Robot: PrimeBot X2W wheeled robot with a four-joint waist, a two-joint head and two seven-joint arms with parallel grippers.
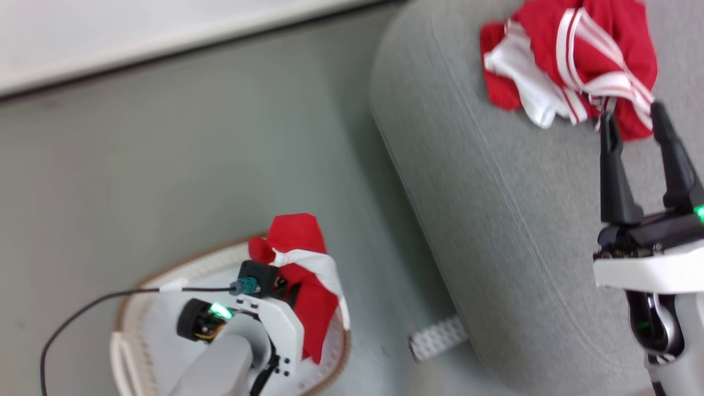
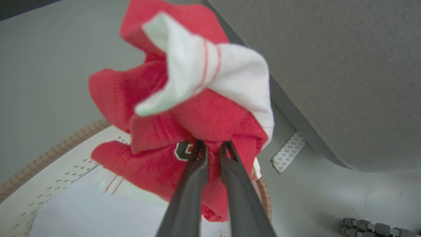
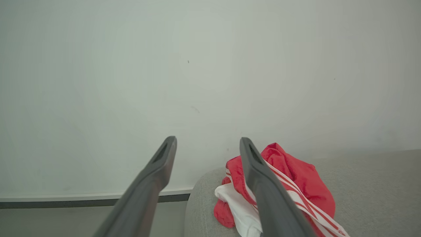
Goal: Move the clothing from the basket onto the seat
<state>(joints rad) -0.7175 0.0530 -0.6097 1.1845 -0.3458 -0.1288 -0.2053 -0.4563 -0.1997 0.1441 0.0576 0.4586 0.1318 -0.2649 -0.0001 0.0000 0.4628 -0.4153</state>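
Note:
A red garment with a white panel (image 2: 197, 98) hangs bunched over the cream basket (image 2: 59, 171), with my left gripper (image 2: 213, 146) shut on it beside its small black-lettered patch (image 2: 182, 149). In the head view this garment (image 1: 300, 264) sits above the basket (image 1: 209, 267) at the lower left, and the fingers are hidden under the wrist and cloth. Another red garment with white stripes (image 1: 577, 60) lies crumpled on the grey seat (image 1: 495, 220). My right gripper (image 1: 631, 113) hovers open just short of it, its fingers (image 3: 164, 164) holding nothing.
A white textured strip (image 1: 437, 338) lies on the grey floor between basket and seat. A black cable (image 1: 82, 313) loops from my left wrist. A pale wall with a baseboard (image 1: 165, 38) runs along the back. A grey ribbed object (image 2: 371, 227) lies on the floor.

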